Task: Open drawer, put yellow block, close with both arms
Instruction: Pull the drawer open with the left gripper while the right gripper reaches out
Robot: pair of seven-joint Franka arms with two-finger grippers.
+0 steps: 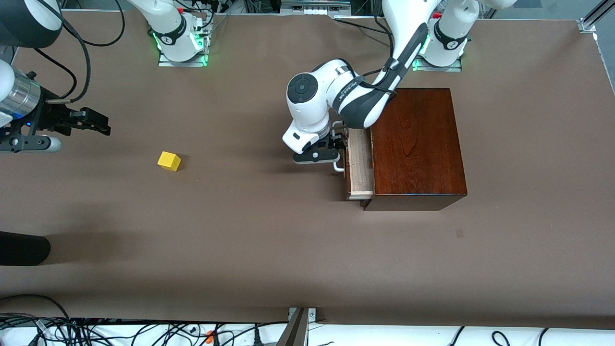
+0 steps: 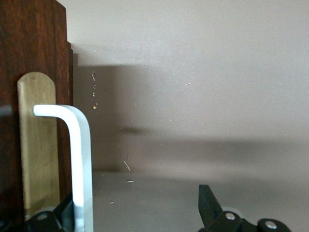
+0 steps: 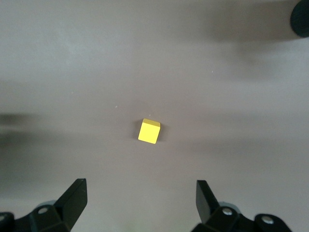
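The wooden box [image 1: 418, 146] sits on the brown table [image 1: 269, 250] toward the left arm's end; its drawer [image 1: 360, 166] stands pulled out a little way, showing a strip of pale wood lining; the drawer faces the right arm's end of the table.

The left gripper [image 1: 323, 153] is down in front of the drawer, at the white handle [image 1: 339, 167]; in the left wrist view the handle [image 2: 79, 164] runs between the spread jaws, close against one finger [image 2: 48, 220], while the other finger [image 2: 208, 203] stands well clear of it; the jaws are apart and not pinching the bar, though whether the near finger actually touches it is hard to say from this angle.

The right gripper [image 1: 89, 121] hangs in the air over bare table at the right arm's end; its jaws are spread wide and hold nothing; in the right wrist view its two fingertips [image 3: 75, 198] frame open table.

The yellow block [image 1: 169, 161] lies on the table by itself, well apart from the box and drawer, between the two grippers but much closer to the right one; in the right wrist view the block [image 3: 148, 131] sits ahead of the open jaws, roughly centred on the gap between them, touched by neither finger.
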